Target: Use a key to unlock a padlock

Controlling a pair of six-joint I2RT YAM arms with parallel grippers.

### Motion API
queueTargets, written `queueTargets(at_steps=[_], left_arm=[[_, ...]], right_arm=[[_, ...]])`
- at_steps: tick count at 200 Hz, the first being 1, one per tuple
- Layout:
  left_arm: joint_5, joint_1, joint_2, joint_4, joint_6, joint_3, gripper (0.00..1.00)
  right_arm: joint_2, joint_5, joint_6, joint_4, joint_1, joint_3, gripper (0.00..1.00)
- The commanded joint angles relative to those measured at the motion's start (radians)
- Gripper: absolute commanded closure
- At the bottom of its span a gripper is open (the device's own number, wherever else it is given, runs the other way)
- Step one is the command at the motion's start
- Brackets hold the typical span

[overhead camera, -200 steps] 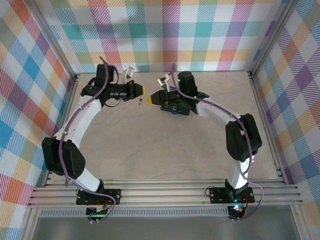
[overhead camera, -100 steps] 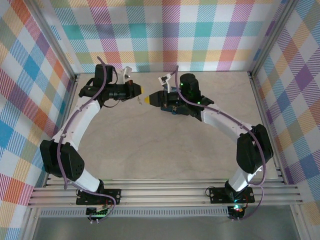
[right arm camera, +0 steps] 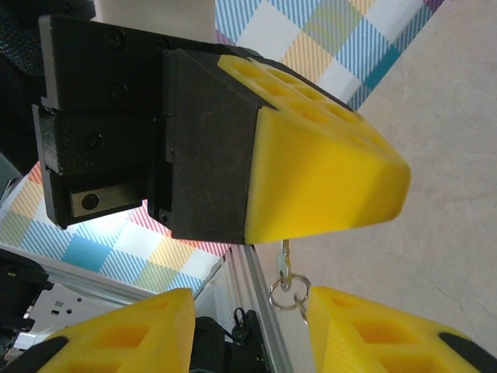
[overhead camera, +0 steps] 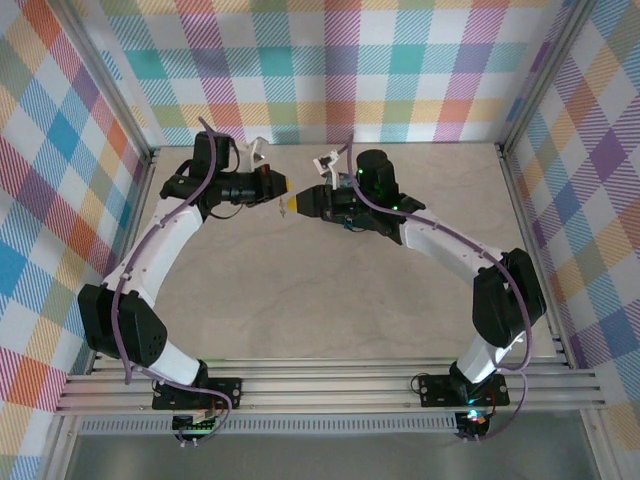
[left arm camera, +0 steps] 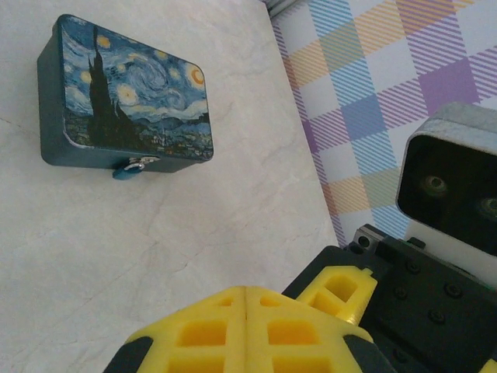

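Observation:
The blue padlock (left arm camera: 127, 168) hangs at the front edge of the dark blue painted tin (left arm camera: 124, 97) lying on the table. My left gripper (left arm camera: 247, 299) is shut, its yellow fingers (right arm camera: 326, 186) pinching the thin key (right arm camera: 284, 259), which dangles below them with a wire ring (right arm camera: 290, 294). My right gripper (right arm camera: 250, 305) is open, one finger on each side of the hanging key and ring; the ring is close to its right finger (right arm camera: 373, 334). From above, the left gripper (overhead camera: 284, 183) and the right gripper (overhead camera: 297, 202) meet tip to tip at the back of the table.
The tin lies under the right arm's wrist (overhead camera: 352, 208) near the back of the table (overhead camera: 330, 300). Checked walls (overhead camera: 330, 60) and metal rails (overhead camera: 525, 230) close in the table on three sides. The right wrist's camera housing (left arm camera: 454, 183) sits close beside the left fingers.
The right arm has raised its open gripper a little, keeping it close to the left gripper's tip. The left gripper has stayed nearly still, holding the key.

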Motion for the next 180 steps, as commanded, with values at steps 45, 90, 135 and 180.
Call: queueTargets(at_steps=[45, 90, 135, 180], left_arm=[[0.002, -0.021, -0.019, 0.05, -0.026, 0.0, 1.0], [0.007, -0.027, -0.019, 0.069, -0.05, -0.011, 1.0], [0.016, -0.03, -0.017, 0.105, -0.093, -0.028, 1.0], [0.016, -0.032, -0.016, 0.101, -0.094, -0.028, 1.0]], right_arm=[[0.019, -0.036, -0.01, -0.015, 0.006, 0.027, 0.64], [0.022, -0.024, -0.017, -0.025, 0.006, 0.028, 0.64], [0.024, 0.005, 0.004, 0.014, 0.006, 0.009, 0.67], [0.018, 0.022, 0.028, 0.054, 0.006, -0.004, 0.69]])
